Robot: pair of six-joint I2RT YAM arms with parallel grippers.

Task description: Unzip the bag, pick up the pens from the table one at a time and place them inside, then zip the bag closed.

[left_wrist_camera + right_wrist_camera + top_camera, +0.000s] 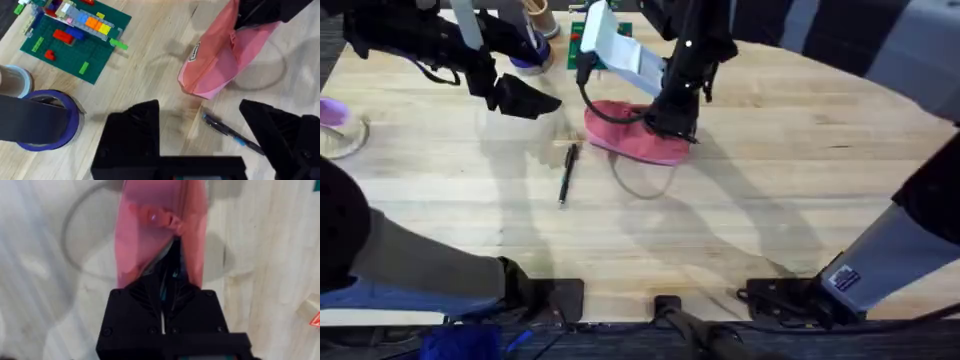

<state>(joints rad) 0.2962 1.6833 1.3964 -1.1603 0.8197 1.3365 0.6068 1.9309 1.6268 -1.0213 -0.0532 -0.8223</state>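
Observation:
The pink bag (625,135) lies on the table (770,200) toward the back middle, its zipper open and the dark lining showing (150,230). My right gripper (670,128) reaches down into the bag's open mouth; its fingers (167,277) are closed on a thin pen with a teal part, which points into the bag. Another dark pen (567,172) lies on the wood left of and in front of the bag (215,65). My left gripper (525,97) hovers open left of the bag, the loose pen (230,131) on the table below it.
A green baseplate with bricks (75,45) and a purple tape roll (45,120) sit at the back left. The shadow of my right gripper's cable lies in front of the bag. A clear dish (340,130) stands at the left edge, and my left arm (410,255) is at lower left.

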